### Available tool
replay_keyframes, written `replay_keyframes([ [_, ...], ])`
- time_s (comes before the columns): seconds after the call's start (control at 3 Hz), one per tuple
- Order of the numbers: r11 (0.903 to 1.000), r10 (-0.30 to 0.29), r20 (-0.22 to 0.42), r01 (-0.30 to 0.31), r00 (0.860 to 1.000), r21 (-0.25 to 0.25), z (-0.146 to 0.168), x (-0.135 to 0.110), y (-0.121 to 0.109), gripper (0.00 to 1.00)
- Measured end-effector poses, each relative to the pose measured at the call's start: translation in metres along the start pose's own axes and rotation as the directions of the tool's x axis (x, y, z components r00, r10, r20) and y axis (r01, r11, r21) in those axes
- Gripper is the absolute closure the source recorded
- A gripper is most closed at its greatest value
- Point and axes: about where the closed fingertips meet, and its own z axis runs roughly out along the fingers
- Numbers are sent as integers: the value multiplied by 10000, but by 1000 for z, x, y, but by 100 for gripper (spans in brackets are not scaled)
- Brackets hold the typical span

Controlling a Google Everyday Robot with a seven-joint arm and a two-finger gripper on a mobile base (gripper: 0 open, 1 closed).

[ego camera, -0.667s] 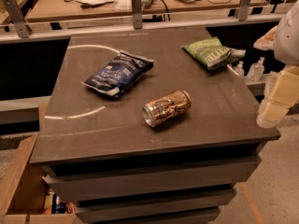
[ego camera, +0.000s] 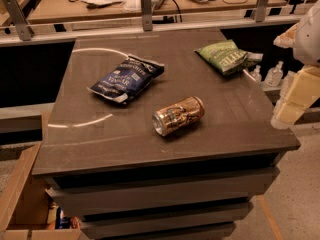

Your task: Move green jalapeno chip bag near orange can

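Note:
The green jalapeno chip bag [ego camera: 224, 56] lies flat at the far right of the dark table top [ego camera: 235, 119]. The orange can [ego camera: 178, 115] lies on its side near the middle front of the table, its silver top end towards the front left. My gripper [ego camera: 294, 98] hangs off the table's right edge, pale cream, below the white arm [ego camera: 309, 34]. It is to the right of both objects, holds nothing, and touches neither. The bag and the can lie well apart.
A larger dark blue chip bag [ego camera: 126, 78] lies left of centre. Clear bottles [ego camera: 274, 75] stand beyond the right edge, close to the gripper. A railing and a cluttered wooden bench [ego camera: 150, 4] run behind. A cardboard box [ego camera: 22, 194] sits on the floor at the lower left.
Nothing on the table has moved. My gripper stays beside the right edge with barely any shift.

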Motion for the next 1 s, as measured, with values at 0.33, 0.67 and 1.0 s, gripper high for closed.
replay_keyframes([
  [0.33,9939,409,209,-428,9989,1018,12,11,-39,0],
  [0.67,9662,319,751,-500,9967,2529,29,21,-106,0],
  [1.0,9496,-185,1181,-195,9928,3128,41,25,-146,0],
])
